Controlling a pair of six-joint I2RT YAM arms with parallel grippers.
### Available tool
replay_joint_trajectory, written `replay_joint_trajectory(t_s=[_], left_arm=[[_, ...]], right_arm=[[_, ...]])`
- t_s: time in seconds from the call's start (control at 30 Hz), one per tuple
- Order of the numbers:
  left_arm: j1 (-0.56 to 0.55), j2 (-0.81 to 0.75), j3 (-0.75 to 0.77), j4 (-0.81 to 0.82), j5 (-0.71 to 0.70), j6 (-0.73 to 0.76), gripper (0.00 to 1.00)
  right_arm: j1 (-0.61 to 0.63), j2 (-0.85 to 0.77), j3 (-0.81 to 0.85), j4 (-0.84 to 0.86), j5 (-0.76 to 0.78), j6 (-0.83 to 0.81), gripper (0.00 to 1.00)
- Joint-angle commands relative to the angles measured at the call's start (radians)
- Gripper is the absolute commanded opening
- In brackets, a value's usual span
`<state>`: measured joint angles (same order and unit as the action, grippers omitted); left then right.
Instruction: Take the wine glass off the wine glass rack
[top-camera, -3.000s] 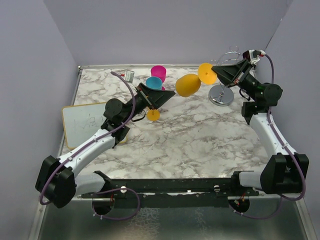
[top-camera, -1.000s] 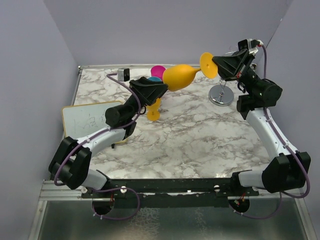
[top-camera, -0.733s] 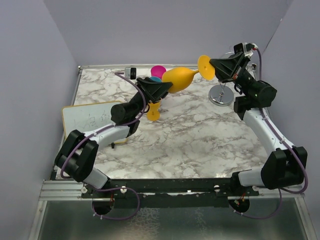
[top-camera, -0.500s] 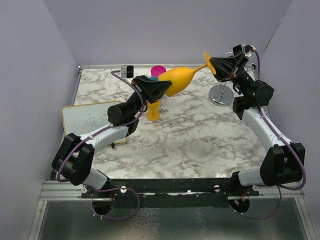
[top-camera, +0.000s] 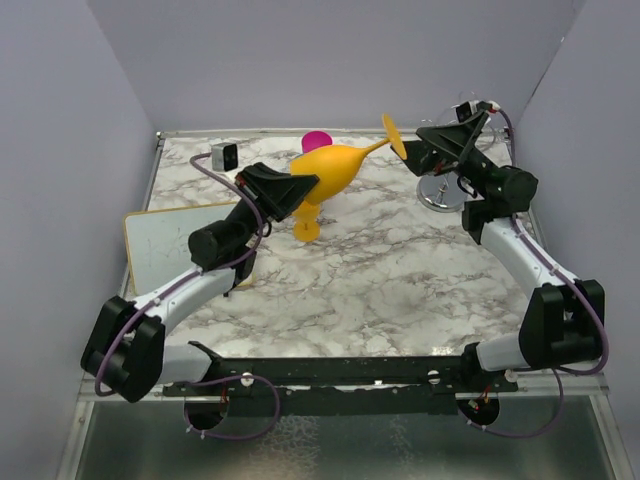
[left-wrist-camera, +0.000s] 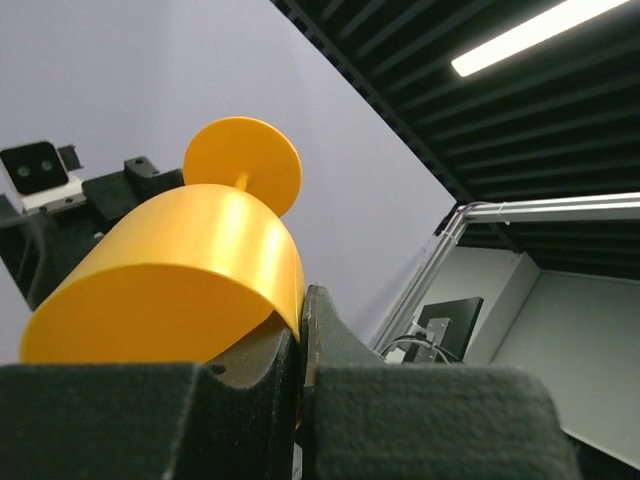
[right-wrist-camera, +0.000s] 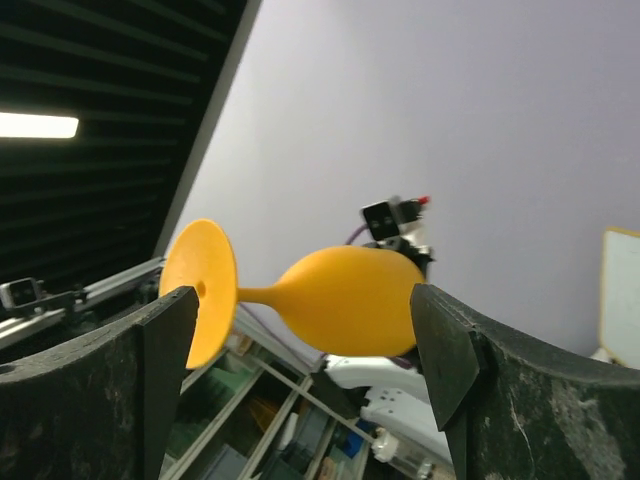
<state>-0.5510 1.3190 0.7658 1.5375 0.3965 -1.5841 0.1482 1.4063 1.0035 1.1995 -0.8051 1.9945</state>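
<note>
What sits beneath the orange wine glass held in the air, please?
Under the wine glass, a second orange glass stands on the table; only its lower bowl, stem and base show. Its top is covered by the held glass and left claw.

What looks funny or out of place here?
The orange plastic wine glass lies sideways in mid-air above the marble table, not upright. The left arm's jaws are clamped on its bowl rim, while the right arm's jaws stand open near its round foot.
</note>
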Motion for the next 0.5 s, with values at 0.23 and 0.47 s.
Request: replay_joint_trajectory(t_s=[0.23,0.47], left_arm=[[0.091,-0.349,-0.044,-0.625,0.153,0.342,0.00],[0.091,-0.489,0.106,-1.418,0.118,0.774,0.00]], right_arm=[[-0.236,-0.052,-0.061,-0.073,-0.236,-0.254,0.89],[-0.341,-0.141,0.055,-0.363,-0.414,-0.640,0.89]])
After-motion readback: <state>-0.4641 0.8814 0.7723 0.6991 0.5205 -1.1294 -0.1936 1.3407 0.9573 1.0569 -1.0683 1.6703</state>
